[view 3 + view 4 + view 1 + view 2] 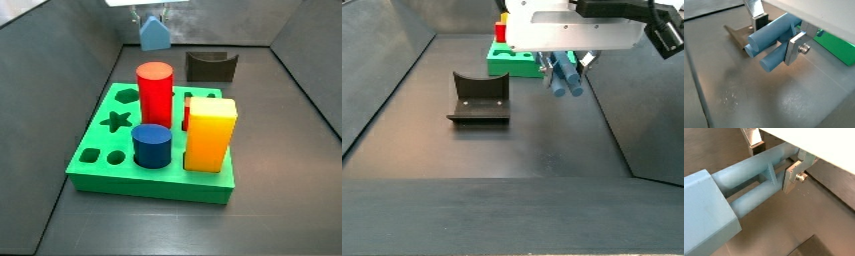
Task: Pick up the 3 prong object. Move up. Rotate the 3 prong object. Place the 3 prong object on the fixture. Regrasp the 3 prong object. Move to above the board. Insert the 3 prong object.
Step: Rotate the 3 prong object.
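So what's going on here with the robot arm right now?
The gripper holds the 3 prong object, a steel-blue piece, clear of the floor. It hangs between the fixture and the side wall, touching neither. The board already carries a red cylinder, a dark-blue cylinder and a yellow block.

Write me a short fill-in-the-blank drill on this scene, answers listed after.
1. The hand grips the 3 prong object, holding it ___ the floor.
2. The fixture has ___ resting in its notch.
3. On the board, the tallest standing piece is the ___ cylinder.
4. The block beside that cylinder is ___.

Answers: above; nothing; red; yellow
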